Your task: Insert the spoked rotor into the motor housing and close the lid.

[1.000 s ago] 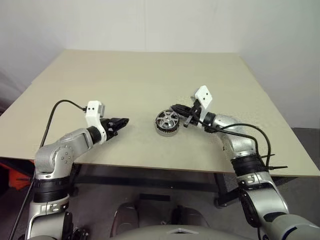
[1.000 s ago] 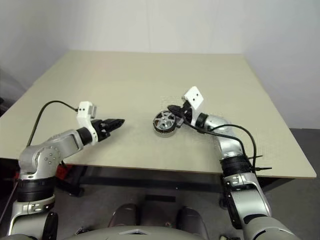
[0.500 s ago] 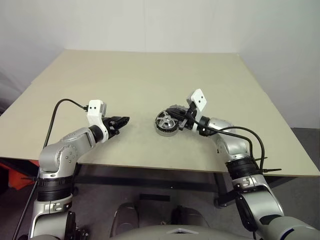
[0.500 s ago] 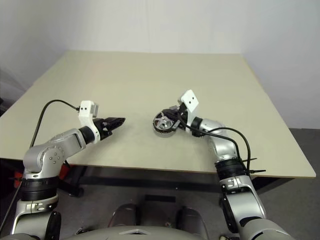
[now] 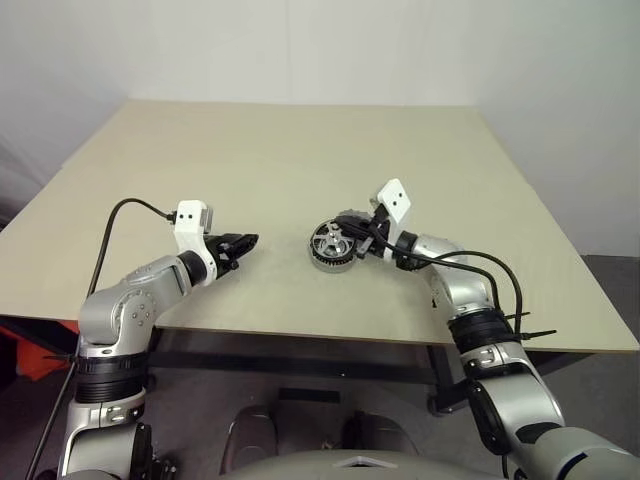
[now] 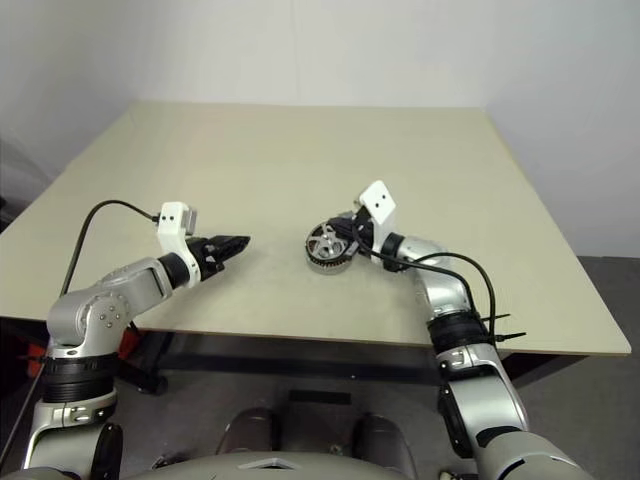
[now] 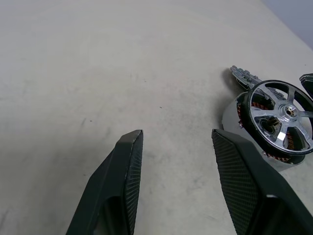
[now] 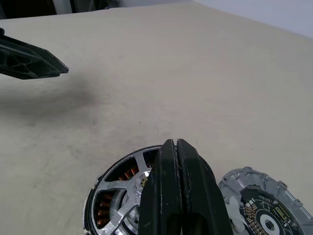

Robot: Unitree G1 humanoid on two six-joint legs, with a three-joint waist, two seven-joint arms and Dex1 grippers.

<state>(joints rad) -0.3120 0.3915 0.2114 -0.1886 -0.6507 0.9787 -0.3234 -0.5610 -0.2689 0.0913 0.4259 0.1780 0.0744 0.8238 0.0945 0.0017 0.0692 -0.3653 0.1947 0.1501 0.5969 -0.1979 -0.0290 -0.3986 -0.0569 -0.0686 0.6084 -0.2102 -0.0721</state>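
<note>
Pressed together with no gap between its two black fingers, the right gripper (image 8: 176, 161) sits over the shiny silver spoked rotor (image 7: 282, 115), its tips above the rotor's near spokes; whether they touch the metal cannot be told. That wheel-like disc rests on top of the thick silver-grey round motor housing (image 5: 331, 259), not fully seated, where copper-brown windings show through the gaps between the spokes. The housing stands near the middle of the pale beige table (image 5: 280, 160).

Just beside the housing, on the side away from the left arm, the dull grey notched-edge lid (image 8: 264, 203) lies flat on the table, its inner face up with a dark centre and small gold-coloured marks that are too small to read. No brand or label is legible on any part.

Well apart from the housing, the left gripper (image 7: 176, 142) hovers low above bare tabletop with its fingers spread and nothing between them, pointing toward the motor. A black cable (image 5: 120, 215) loops from its white wrist camera block (image 5: 190, 217) over the table edge.
</note>
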